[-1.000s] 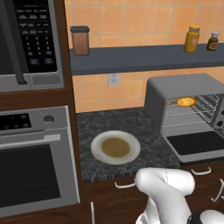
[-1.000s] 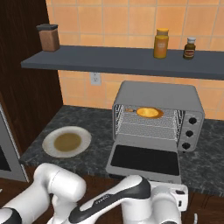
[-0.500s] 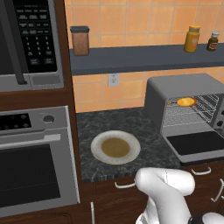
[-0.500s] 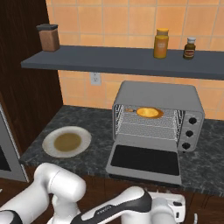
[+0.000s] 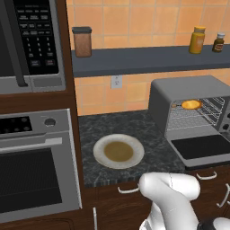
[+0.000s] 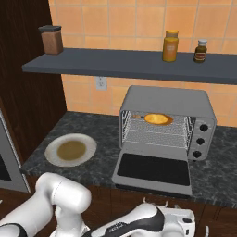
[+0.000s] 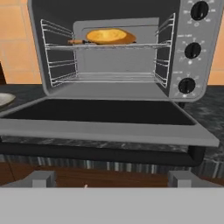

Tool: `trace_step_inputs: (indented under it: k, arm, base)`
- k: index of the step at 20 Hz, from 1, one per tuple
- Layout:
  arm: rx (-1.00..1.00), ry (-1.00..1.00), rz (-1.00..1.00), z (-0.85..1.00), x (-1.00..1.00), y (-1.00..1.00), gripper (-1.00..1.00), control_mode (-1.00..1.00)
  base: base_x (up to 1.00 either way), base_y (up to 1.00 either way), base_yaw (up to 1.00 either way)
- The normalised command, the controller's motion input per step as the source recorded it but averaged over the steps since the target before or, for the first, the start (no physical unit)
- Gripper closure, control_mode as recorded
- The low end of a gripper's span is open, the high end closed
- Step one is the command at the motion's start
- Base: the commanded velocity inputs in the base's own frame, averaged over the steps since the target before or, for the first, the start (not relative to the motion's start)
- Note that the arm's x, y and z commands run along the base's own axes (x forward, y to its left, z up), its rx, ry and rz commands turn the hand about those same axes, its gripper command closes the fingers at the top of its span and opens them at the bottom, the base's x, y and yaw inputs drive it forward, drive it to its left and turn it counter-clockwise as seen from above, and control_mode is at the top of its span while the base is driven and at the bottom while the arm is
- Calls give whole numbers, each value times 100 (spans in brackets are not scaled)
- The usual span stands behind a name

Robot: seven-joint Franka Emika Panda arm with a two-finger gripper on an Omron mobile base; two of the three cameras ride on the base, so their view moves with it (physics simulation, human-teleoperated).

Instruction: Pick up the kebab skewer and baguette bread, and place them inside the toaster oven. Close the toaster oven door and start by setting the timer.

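Now you see the bread (image 7: 109,36) on the oven's (image 7: 192,83) top rack, center frame, door (image 7: 105,122) down, gripper (image 7: 111,178) fingers apart.

We see just an end of the skewer (image 7: 75,42) behind the loaf (image 7: 109,36); its chunks stay hidden.

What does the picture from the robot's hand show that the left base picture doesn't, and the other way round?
Hand view alone: all three black knobs down the grey toaster oven's right side, and the gripper, open, below the door. Left base view alone: the black-panel microwave, the built-in steel oven, the dark shelf with its jars. Both: the grey toaster oven, its dark glass door folded down, the golden oval loaf on the top rack, the round white plate.
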Motion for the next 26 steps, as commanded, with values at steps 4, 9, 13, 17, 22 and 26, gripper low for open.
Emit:
trace_step_inputs:
  k: [4,9,13,17,22,26]
  arm:
    - [2,-2,1,0,6,0,-100,-100]
    - [1,0,0,-13,8,0,-100,-100]
    - [0,0,0,-19,15,0,-100,-100]
    - [0,0,0,-25,16,0,-100,-100]
    - [0,0,0,-10,18,0,-100,-100]
    - [1,0,0,-1,14,0,-100,-100]
  base:
    - [0,0,0]
    - [0,0,0]
    - [0,0,0]
    - [0,0,0]
    - [0,0,0]
    - [0,0,0]
